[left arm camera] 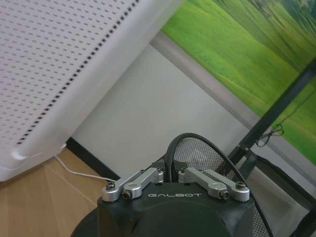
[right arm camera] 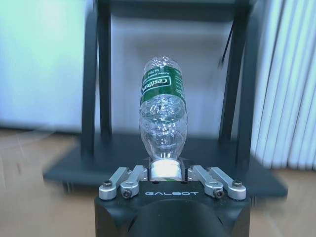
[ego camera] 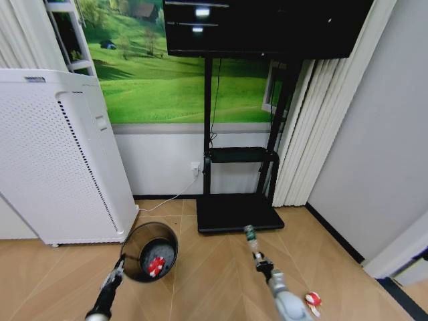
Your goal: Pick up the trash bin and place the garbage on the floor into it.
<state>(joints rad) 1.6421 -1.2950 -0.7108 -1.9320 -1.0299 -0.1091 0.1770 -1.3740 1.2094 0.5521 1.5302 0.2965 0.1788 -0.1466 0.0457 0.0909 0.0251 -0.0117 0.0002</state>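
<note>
The green label on the clear plastic bottle (right arm camera: 163, 116) carries white lettering that cannot be read in full, and "GALBOT" is printed in white on the black housing of both wrists. The right gripper (right arm camera: 165, 170) is pinched on the bottle's white cap end, so the bottle stands up and away from the fingers; in the head view the bottle (ego camera: 251, 241) is held above the floor (ego camera: 214, 287), just in front of the black base plate of the TV stand (ego camera: 237, 212). The left gripper (ego camera: 121, 263) is clamped on the near rim of the black wire-mesh trash bin (ego camera: 150, 251), and the left wrist view shows the mesh wall (left arm camera: 207, 155) rising just beyond its fingers. One red-and-white piece of garbage (ego camera: 155, 265) lies inside the bin; a second red-and-white piece (ego camera: 312, 299) lies on the floor beside the right arm, well apart from the bin. The floor is light tan chevron parquet with a dark border strip along the grey wall at right. A tall white perforated appliance (ego camera: 60, 160) stands just left of the bin, its white cable running to a wall socket. Behind are a green meadow mural, white vertical blinds and a dark screen on the stand.
</note>
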